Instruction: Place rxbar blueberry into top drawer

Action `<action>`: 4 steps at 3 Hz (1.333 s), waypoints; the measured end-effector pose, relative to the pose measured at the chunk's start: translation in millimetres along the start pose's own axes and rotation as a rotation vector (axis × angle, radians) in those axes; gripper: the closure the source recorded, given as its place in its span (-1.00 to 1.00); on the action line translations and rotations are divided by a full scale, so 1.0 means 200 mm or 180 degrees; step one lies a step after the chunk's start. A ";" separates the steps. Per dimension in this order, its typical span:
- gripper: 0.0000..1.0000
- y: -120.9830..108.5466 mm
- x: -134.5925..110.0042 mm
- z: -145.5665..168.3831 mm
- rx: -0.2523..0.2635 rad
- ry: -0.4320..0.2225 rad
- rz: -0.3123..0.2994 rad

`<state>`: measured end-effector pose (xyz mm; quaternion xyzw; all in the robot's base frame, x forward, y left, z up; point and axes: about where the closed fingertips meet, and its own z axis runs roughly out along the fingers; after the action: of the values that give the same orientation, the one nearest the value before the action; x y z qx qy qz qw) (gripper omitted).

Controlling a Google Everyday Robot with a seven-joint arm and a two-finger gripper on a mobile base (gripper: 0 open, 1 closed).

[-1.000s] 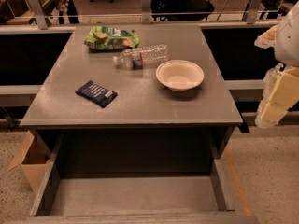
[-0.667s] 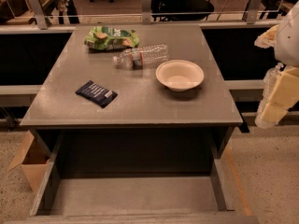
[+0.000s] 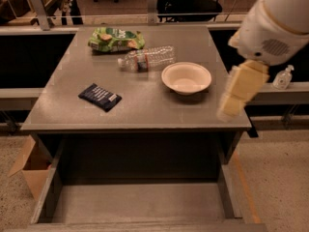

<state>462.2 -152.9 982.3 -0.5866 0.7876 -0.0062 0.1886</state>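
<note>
One flat navy rxbar blueberry wrapper (image 3: 100, 96) lies near the grey table's (image 3: 145, 115) left edge. The cream gripper (image 3: 234, 103) hovers over the right front corner; I cannot tell whether it is open. Crossing low risks knocking the white bowl (image 3: 186, 77).

Office, grey desk (image 3: 145, 111), swivel chair (image 3: 189, 5)

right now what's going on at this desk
A robot arm is working on getting the rxbar blueberry into the top drawer. The bar lies untouched on the front left part of the desk, and the drawer stands pulled open below the desk. The gripper hangs over the desk's right edge, beside the bowl and well away from the bar. A green chip bag and a water bottle lie further back.
</note>
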 end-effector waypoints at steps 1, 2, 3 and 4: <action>-1.00 0.04 -0.33 0.13 -0.0162 -0.0097 -0.0015; -1.00 0.10 -0.62 0.30 -0.0242 -0.0187 0.0033; -1.00 0.10 -0.62 0.29 -0.0241 -0.0187 0.0033; -1.00 0.09 -0.66 0.39 -0.0313 -0.0238 0.0031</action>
<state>501.1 -8.4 944.3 -0.5911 0.7822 0.0554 0.1889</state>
